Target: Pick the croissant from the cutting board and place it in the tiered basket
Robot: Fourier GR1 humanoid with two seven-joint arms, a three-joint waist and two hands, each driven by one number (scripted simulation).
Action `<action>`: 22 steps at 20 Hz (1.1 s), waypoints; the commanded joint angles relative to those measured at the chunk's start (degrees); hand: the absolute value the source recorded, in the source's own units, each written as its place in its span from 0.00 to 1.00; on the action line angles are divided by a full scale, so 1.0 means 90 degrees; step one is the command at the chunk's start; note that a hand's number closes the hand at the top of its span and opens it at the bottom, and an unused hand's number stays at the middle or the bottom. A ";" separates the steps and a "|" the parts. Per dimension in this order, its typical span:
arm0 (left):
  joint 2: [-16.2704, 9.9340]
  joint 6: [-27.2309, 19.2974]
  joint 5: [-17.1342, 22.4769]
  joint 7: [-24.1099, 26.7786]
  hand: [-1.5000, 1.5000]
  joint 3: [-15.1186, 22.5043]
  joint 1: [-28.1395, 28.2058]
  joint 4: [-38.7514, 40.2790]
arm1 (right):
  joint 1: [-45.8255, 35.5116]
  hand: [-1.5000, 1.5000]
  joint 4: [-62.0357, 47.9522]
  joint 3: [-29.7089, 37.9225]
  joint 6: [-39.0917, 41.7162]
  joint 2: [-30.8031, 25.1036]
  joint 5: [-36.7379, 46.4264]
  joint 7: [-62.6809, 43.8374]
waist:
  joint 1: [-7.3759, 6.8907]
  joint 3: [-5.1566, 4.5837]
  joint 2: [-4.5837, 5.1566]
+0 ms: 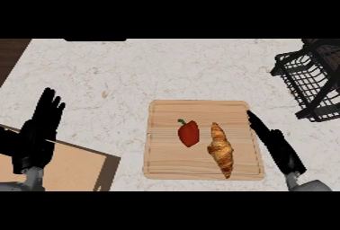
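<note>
Right hand (pixel 277 146) open, fingers straight, at cutting board (pixel 166 168) edge beside croissant (pixel 221 149); holds nothing.

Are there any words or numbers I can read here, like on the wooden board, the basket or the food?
None: no words, numbers, labels or signs show anywhere.
The cutting board is plain wood.
The croissant and the red pepper bear no sticker.
The black wire basket carries no tag.
The counter has only speckles, no writing.
</note>
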State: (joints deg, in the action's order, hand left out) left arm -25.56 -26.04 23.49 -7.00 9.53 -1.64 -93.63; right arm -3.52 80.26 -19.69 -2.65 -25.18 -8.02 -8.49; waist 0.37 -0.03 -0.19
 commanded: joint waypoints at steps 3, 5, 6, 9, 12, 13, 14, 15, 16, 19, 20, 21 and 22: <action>-0.0080 0.0068 -0.0383 0.0061 0.50 0.0280 0.0579 0.0048 | -0.0229 1.00 0.1055 0.0824 -0.1173 -0.0051 0.0423 0.0699 | 0.0204 -0.0004 -0.0044; -0.0186 0.0081 -0.0597 0.0050 0.50 0.0406 0.0739 0.0221 | -0.0782 1.00 0.1512 0.1334 -0.1765 -0.0063 0.0603 0.0893 | 0.0360 -0.0012 -0.0073; -0.0162 0.0050 -0.0722 0.0149 0.50 0.0481 0.0953 0.0313 | -0.0895 1.00 0.1633 0.1637 -0.1993 -0.0055 0.0612 0.1245 | 0.0398 -0.0006 -0.0071; -0.0131 0.0031 -0.0543 0.0013 0.50 0.0355 0.1176 0.0026 | -0.0210 0.00 0.0974 0.2698 -0.3818 0.0574 0.0480 0.0272 | 0.0821 0.0002 -0.0053; -0.0045 0.0089 -0.0718 0.0124 0.50 0.0540 0.1287 0.0053 | 0.0070 0.00 0.1599 0.2872 -0.4510 0.1220 0.0451 0.0938 | 0.0649 0.0001 -0.0031; 0.0103 0.0035 -0.0797 0.0183 0.50 0.0657 0.1286 0.0089 | 0.0307 0.00 0.1902 0.2697 -0.4492 0.1350 0.0515 0.1163 | 0.0587 -0.0003 -0.0027; 0.0076 0.0002 -0.0967 0.0139 0.50 0.0771 0.1221 0.0053 | 0.0508 0.00 0.2104 0.2545 -0.4397 0.1545 0.0463 0.1453 | 0.0490 0.0007 -0.0016; 0.0173 0.0093 -0.0928 0.0237 0.50 0.0798 0.1221 0.0203 | 0.0537 0.00 0.2420 0.2459 -0.4283 0.1456 0.0451 0.1309 | 0.0491 -0.0010 -0.0015; 0.0262 0.0017 -0.0993 0.0341 0.50 0.0798 0.1264 0.0278 | 0.0713 0.00 0.2667 0.2458 -0.4200 0.1338 0.0446 0.1210 | 0.0493 -0.0017 -0.0019; 0.0187 0.0030 -0.1013 0.0180 0.50 0.0751 0.1087 0.0270 | 0.1459 0.00 0.2894 0.1742 -0.3931 0.1015 0.0974 0.0621 | 0.0498 -0.0044 0.0014; 0.0103 0.0128 -0.0955 0.0234 0.50 0.0697 0.1197 0.0134 | 0.1604 0.00 0.2821 0.1443 -0.3746 0.0876 0.1108 0.0290 | 0.0377 -0.0057 0.0021; 0.0123 0.0095 -0.0996 0.0226 0.50 0.0692 0.1049 0.0211 | 0.1813 0.00 0.2904 0.1298 -0.3520 0.0682 0.1129 0.0047 | 0.0479 -0.0066 0.0043; 0.0071 0.0069 -0.1007 0.0133 0.50 0.0678 0.1065 0.0103 | 0.1853 0.00 0.2782 0.1100 -0.3480 0.0587 0.1324 -0.0183 | 0.0315 -0.0058 0.0063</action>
State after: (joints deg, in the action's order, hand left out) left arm -29.63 -26.08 14.27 -4.50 9.90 4.71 -97.56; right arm 8.53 104.02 -4.51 -36.63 -16.99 0.52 -4.32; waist 4.17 1.68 -1.24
